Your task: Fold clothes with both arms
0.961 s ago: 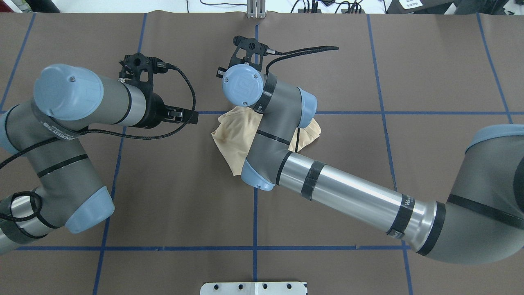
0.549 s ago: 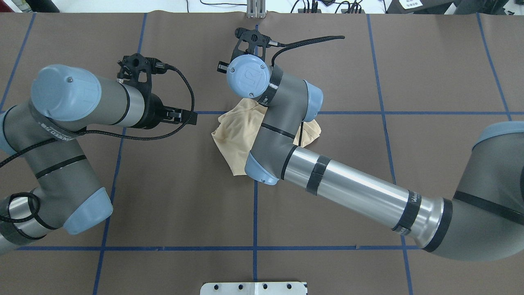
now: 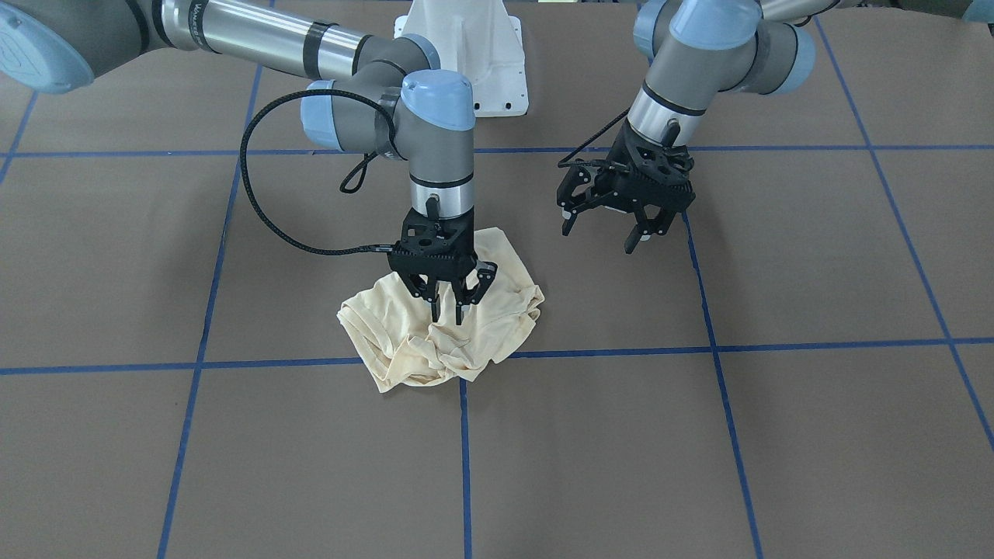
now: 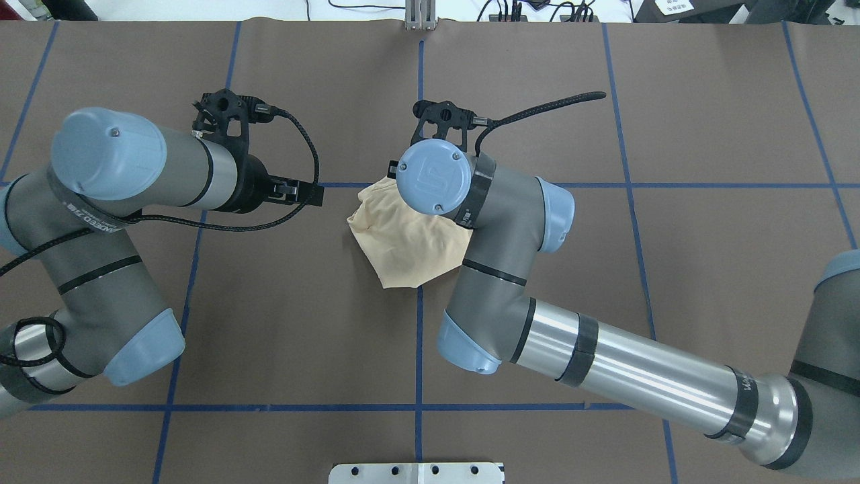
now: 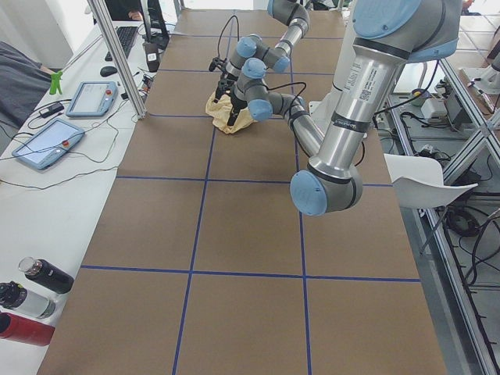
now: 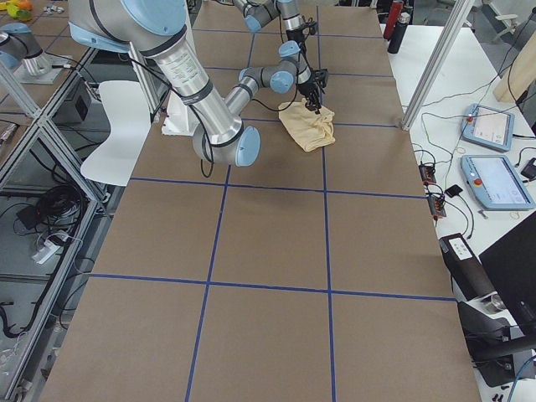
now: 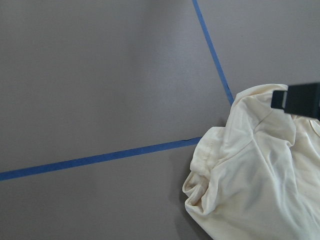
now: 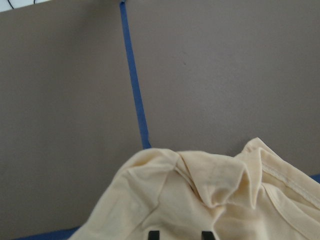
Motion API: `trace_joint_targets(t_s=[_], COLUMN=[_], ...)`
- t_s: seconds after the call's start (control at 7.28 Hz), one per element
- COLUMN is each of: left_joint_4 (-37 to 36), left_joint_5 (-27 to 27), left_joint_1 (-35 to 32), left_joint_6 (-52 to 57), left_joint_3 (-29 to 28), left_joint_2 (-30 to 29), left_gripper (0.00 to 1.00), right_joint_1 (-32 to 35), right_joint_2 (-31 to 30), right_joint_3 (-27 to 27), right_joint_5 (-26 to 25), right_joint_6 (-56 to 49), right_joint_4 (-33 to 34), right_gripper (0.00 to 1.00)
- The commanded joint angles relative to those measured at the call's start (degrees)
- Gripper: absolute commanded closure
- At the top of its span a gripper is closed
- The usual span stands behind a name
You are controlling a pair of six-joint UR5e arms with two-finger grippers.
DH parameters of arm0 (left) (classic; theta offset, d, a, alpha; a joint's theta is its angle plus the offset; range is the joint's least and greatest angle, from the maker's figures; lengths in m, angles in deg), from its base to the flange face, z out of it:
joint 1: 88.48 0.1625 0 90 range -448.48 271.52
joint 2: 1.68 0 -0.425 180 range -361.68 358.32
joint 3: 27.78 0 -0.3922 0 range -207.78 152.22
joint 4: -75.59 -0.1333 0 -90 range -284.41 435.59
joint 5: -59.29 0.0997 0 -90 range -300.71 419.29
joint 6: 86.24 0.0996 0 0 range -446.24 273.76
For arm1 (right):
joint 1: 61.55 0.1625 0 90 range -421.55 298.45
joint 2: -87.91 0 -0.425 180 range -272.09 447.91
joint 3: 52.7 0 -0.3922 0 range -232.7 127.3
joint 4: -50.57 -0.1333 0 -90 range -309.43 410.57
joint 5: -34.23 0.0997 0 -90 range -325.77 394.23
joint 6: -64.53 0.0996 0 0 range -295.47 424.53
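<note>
Exterior front-facing view: spreading-out stage; right gripper fingers narrowed over the crumpled shirt, not holding it; left gripper fingers spread, likely needed next on an opposite edge.

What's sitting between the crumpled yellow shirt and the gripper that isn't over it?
Nothing. Between the left gripper and the shirt there is only a bare stretch of the brown table cover, as the front-facing view shows.

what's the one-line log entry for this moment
right gripper: jaws narrow, tips above crumpled shirt, no grip | left gripper: jaws open, hovers beside shirt | fold: not started
</note>
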Motion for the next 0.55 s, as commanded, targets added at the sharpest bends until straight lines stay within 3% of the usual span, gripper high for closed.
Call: trace_joint_targets(t_s=[0.0,0.41], left_joint_4=[0.00,0.00], left_joint_5=[0.00,0.00], left_joint_1=[0.00,-0.08], left_joint_6=[-0.12,-0.12], left_joint_3=[0.09,0.87], left_joint_2=[0.00,0.09], left_gripper=[0.00,0.00], right_joint_1=[-0.78,3.33], right_joint_2=[-0.98,2.26], right_joint_3=[1.50,16.31], right_joint_5=[-2.13,-4.78], right_joint_6=[-0.30,-0.99], right_joint_4=[-1.05,-15.71], right_gripper=[0.63,0.63])
